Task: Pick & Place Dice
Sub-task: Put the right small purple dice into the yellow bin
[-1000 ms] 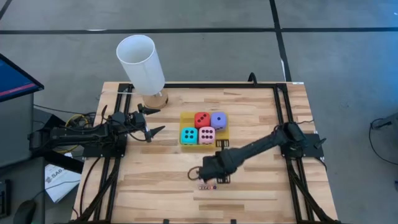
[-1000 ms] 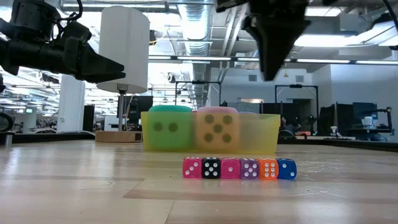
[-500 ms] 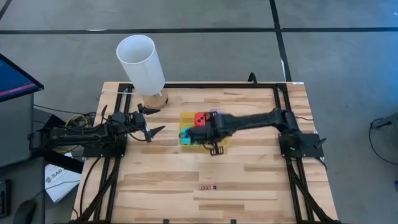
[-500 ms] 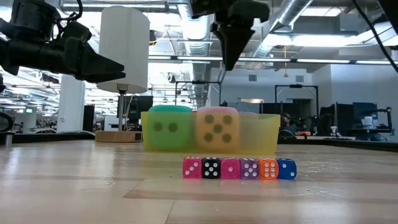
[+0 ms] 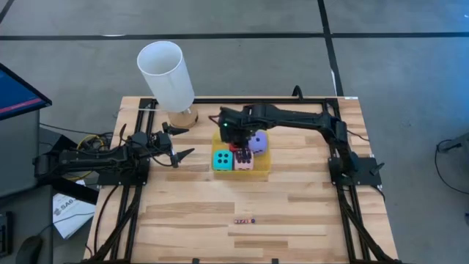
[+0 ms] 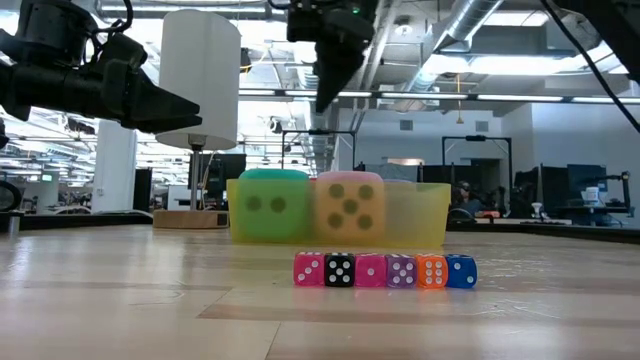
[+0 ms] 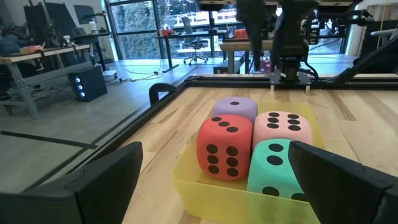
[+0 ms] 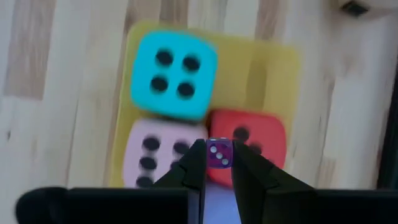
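Four soft dice sit in a yellow tray (image 5: 265, 167) at the table's middle: cyan (image 5: 222, 159), pink (image 5: 243, 159), purple (image 5: 258, 142) and red (image 7: 225, 146), the red one mostly under my right arm in the high view. My right gripper (image 5: 233, 139) hangs above the tray, over the red die, fingers pointing down, shut on a tiny purple die (image 8: 218, 153). My left gripper (image 5: 183, 155) is open and empty, just left of the tray, facing it. My right gripper pinches the tiny purple die by two opposite faces (image 8: 218, 154) between its two fingertips. The fingers come from above, pointing down. The tiny die is lifted clear, high above the big dice in the tray.
A row of tiny dice (image 6: 385, 270) lies near the table's front edge (image 5: 244, 220). A tall white cylinder (image 5: 167, 73) on a round wooden base stands at the far left. Black frame rails run along the table's left, right and far sides.
My right gripper has gone from the row of tiny dice near the front edge toward the far edge and the left, ending above the tray over the red die. The big dice and the tray have kept still.
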You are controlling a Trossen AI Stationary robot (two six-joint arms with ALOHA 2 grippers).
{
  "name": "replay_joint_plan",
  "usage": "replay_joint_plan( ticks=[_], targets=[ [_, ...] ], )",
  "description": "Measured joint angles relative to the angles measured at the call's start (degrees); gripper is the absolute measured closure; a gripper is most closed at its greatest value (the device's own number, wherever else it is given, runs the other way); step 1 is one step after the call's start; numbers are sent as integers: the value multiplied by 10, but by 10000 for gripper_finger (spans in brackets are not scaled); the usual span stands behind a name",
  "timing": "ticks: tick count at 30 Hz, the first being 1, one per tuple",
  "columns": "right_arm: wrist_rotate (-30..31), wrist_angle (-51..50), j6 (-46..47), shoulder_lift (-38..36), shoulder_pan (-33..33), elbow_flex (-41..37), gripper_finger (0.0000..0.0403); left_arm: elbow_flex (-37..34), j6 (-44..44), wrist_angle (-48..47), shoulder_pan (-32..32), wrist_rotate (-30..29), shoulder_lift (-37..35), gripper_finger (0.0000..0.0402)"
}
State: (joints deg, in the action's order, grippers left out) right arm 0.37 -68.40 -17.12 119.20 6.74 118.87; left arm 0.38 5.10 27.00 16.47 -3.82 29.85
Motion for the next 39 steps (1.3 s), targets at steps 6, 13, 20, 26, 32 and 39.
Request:
replay_joint_plan(
  ticks=[6, 13, 20, 26, 32, 39],
  targets=[
    [-5, 68, 7, 0, -4, -3, 354, 0, 0, 0, 0, 0, 0, 9],
    [-5, 183, 20, 1, -25, -76, 352, 0, 0, 10, 0, 0, 0, 9],
    [-5, 231, 38, 0, -33, -112, 352, 0, 0, 25, 0, 0, 0, 9],
    [-6, 259, 50, 1, -29, -135, 352, 0, 0, 56, 0, 0, 0, 9],
    [-5, 284, 54, 2, -28, -177, 351, 0, 0, 56, 0, 0, 0, 9],
    [-6, 282, 66, 2, -27, -179, 340, 0, 0, 54, 0, 0, 0, 9]
  ],
)
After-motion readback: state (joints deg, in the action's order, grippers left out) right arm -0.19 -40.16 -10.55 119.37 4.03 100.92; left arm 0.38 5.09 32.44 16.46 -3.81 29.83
